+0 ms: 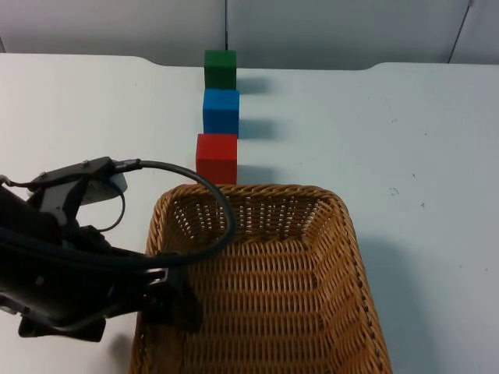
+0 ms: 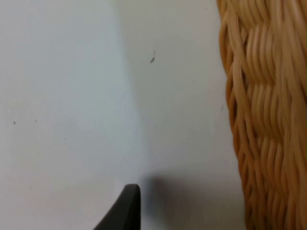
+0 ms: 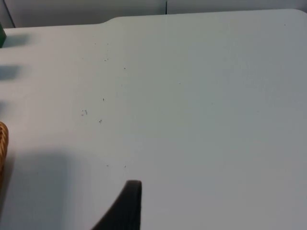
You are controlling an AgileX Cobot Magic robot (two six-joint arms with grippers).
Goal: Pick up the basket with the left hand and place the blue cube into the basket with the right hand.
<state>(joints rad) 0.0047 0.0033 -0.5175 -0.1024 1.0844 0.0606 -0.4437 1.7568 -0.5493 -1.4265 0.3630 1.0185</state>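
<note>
Basket point(image 1: 273, 288): woven wicker, rectangular with rounded corners, open side up, nothing inside it; stands on the white table point(image 1: 421, 156) at the near middle of the top view, its near end cut off by the picture's edge; its outer wall point(image 2: 264, 120) shows in the left wrist view, with bare table beside it

Blue cube point(image 1: 221, 112): on the table beyond the basket's far rim, middle of a row of three running away from the camera; green cube point(image 1: 220, 68) just behind it, nearest the grey partition wall point(image 1: 312, 31); red cube point(image 1: 216, 158) just in front of it, close to the basket's far rim; whether the cubes touch one another cannot be told

Left gripper point(image 1: 168, 300): at the basket's left rim, near its near end, the black arm reaching in from the picture's left; one dark fingertip point(image 2: 125, 208) shows in the left wrist view over bare table, apart from the wicker wall; the fingers are spread wide, and do not have hold of the rim

Right gripper: one dark fingertip point(image 3: 125, 206) shows in the right wrist view, over bare table well apart from the cubes; an edge of the basket point(image 3: 2, 143) sits off to the side; its opening cannot be told; this arm waits
</note>
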